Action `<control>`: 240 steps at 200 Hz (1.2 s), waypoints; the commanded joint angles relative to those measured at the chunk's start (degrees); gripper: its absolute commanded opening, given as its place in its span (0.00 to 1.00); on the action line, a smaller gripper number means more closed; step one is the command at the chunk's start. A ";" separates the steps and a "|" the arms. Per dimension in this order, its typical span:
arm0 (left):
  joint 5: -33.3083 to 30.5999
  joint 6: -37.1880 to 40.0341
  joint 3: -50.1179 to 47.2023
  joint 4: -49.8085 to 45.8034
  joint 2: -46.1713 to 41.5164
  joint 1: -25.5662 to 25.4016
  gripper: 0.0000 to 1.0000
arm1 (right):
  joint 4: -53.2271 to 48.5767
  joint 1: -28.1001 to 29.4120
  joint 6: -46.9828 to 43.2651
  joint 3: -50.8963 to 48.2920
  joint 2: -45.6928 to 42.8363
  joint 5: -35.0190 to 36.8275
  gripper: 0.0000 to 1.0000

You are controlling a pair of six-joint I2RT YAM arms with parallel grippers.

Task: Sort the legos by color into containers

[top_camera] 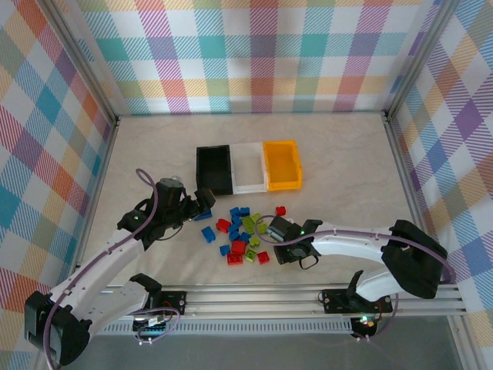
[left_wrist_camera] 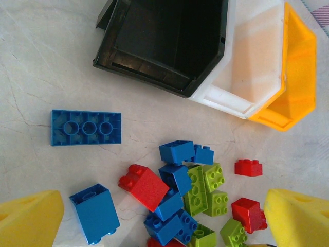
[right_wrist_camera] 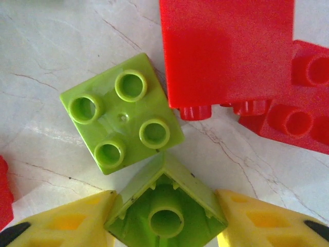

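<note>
Sorting step: the right gripper point(right_wrist_camera: 165, 198) is pinching a lime green brick point(right_wrist_camera: 165, 224) between its yellow fingers point(right_wrist_camera: 67, 221), so the pick looks made and the carry is probably next. I cannot tell whether the brick is clear of the table point(top_camera: 154, 154).
Left gripper: the left gripper point(left_wrist_camera: 163, 218) is hanging spread wide to the left of the pile point(top_camera: 243, 233), gripping nothing.
Bins: the white bin point(top_camera: 249, 190) is sitting mid-row, with the black bin point(top_camera: 200, 169) touching its left side and the orange-yellow bin point(top_camera: 283, 186) touching its right. All three are looking empty.
Legos: the pile is lying on the arms' side of the white bin, apart from it. A lone red brick point(top_camera: 280, 210) is sitting between the pile and the bin row, to the white bin's right.
Held brick's pose: its hollow underside is facing the wrist camera and its studs are pointing away. The footprint is square, so it has no long axis. One corner is aiming at a second lime brick point(right_wrist_camera: 122, 112), which is lying studs-up just beside it.
Long blue brick: the long blue brick point(left_wrist_camera: 86, 127) is lying underside up, on the arms' side of the white bin and to its left, with its long axis running roughly along the bin row.
Next move: it is calling for a straight lift, since a big red block point(right_wrist_camera: 226, 51) is crowding close, then travel toward the white bin's row. With every bin bare, any of them could take green.
</note>
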 commanded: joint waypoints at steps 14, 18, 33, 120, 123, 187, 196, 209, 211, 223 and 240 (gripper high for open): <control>-0.24 0.22 -0.32 -0.21 0.03 -0.42 1.00 | 1.82 0.08 -1.06 0.62 -1.92 0.87 0.45; -0.25 0.20 -0.22 -0.28 0.09 -0.40 1.00 | 1.64 0.05 -1.10 0.61 -2.16 0.92 0.44; -0.25 0.19 -0.08 -0.39 0.11 -0.42 1.00 | 0.97 -0.05 -1.07 0.41 -3.45 1.13 0.43; -0.41 -0.13 0.12 -2.13 -0.14 -0.42 1.00 | 0.51 -15.61 -13.23 14.68 -6.74 -3.54 0.40; -0.42 -0.16 -0.02 -2.22 -0.26 -0.42 1.00 | 1.10 -16.90 -13.73 15.91 -5.67 -4.12 0.39; -4.44 -1.89 -0.04 -9.14 -0.88 -0.31 1.00 | 5.99 -31.09 -16.39 39.86 21.17 -9.46 0.40; -4.72 -2.23 -0.37 -9.62 -0.65 -0.33 1.00 | 5.42 -32.15 -16.28 42.55 24.06 -9.77 0.40; -4.83 -2.77 -0.68 -9.89 -0.26 -0.33 1.00 | 5.55 -33.22 -15.80 45.06 27.43 -10.81 0.44; -4.86 -2.79 -0.80 -9.84 -0.16 -0.29 1.00 | 5.64 -33.32 -15.78 45.35 27.79 -10.97 0.46; -4.54 -2.88 -1.42 -9.08 0.33 -0.33 1.00 | 5.60 -33.73 -15.85 47.32 29.68 -11.73 0.56; -4.49 -2.66 -1.73 -8.26 1.54 -0.20 0.99 | 5.21 -34.00 -16.38 49.48 30.65 -12.70 0.68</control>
